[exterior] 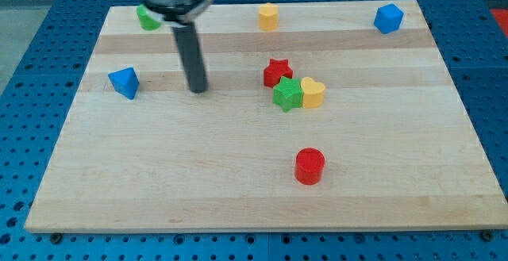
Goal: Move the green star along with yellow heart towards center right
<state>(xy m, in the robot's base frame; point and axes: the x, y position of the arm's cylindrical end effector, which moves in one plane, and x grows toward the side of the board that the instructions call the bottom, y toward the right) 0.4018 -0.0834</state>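
The green star point(287, 94) lies just right of the board's middle, touching the yellow heart point(313, 92) on its right. A red star point(276, 72) touches the green star at its upper left. My tip point(198, 89) rests on the board well to the left of these three blocks, at about the same height in the view. It touches no block.
A blue triangular block point(124, 82) lies left of my tip. A green block point(147, 17) sits at the top left, partly behind the arm. A yellow block point(268, 16) sits at top middle, a blue block point(388, 18) at top right, a red cylinder point(309, 166) lower down.
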